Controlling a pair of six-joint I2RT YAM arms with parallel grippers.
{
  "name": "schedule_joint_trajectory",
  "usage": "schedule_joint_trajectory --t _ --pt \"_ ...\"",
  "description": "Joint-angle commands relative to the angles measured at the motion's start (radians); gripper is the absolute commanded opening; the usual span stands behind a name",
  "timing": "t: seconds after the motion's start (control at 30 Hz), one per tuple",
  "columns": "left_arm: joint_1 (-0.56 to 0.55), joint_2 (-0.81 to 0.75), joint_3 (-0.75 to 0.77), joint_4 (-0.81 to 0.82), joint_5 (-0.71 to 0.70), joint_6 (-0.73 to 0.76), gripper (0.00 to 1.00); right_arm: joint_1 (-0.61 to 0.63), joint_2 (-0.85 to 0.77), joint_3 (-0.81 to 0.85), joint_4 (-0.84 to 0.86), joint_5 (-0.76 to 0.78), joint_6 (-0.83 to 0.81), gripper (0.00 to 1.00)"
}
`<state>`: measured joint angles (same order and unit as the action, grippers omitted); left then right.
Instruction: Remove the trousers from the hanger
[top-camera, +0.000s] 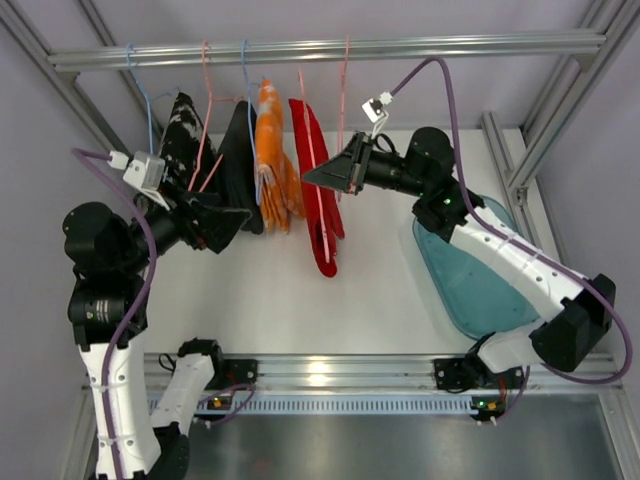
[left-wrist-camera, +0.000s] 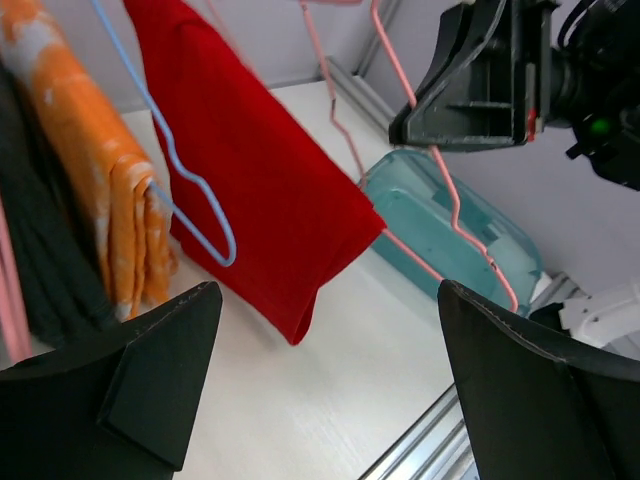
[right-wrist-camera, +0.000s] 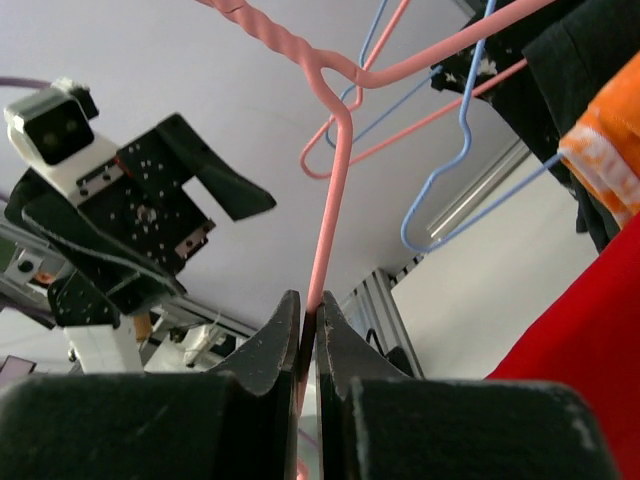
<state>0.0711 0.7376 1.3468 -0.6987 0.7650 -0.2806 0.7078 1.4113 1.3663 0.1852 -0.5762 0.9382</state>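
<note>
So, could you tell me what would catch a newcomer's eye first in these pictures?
The bright red trousers hang from the metal rail at the back of the table, beside an orange-and-white pair and darker garments. Just right of them, the right gripper is shut on the wire of a pink hanger, while the left gripper stands wide open, facing the clothes from the left.

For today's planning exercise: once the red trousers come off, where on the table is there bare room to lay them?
The table is bare in front, between the red trousers, the tub on the right and the near rail. Crowded: the back, where clothes bunch and the right claw pinches a hanger.
</note>
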Motion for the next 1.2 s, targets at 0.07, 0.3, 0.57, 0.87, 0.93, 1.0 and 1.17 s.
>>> schedule_joint_trajectory --t 0.07,0.3,0.57,0.87,0.93,1.0,1.17 --pt "0.002 0.058 -0.047 0.374 0.128 -0.311 0.95 -0.048 -0.199 -0.001 0.119 -0.093 -0.094 0.00" --pt "-0.065 0.170 -0.143 0.763 0.073 -0.591 0.92 -0.048 -0.310 -0.064 0.077 -0.096 -0.150 0.00" --pt "-0.360 0.313 -0.067 0.788 -0.087 -0.584 0.90 -0.050 -0.337 -0.095 0.073 -0.080 -0.188 0.00" --pt "-0.507 0.382 -0.112 1.036 -0.102 -0.582 0.88 -0.050 -0.328 -0.102 0.056 -0.090 -0.222 0.00" --pt "-0.545 0.388 -0.120 1.035 -0.105 -0.578 0.88 -0.050 -0.321 -0.096 0.053 -0.088 -0.228 0.00" --pt "-0.576 0.399 -0.127 1.035 -0.116 -0.582 0.87 -0.050 -0.310 -0.090 0.057 -0.093 -0.226 0.00" --pt "-0.610 0.421 -0.144 1.035 -0.174 -0.636 0.82 -0.050 -0.293 -0.093 0.082 -0.103 -0.226 0.00"
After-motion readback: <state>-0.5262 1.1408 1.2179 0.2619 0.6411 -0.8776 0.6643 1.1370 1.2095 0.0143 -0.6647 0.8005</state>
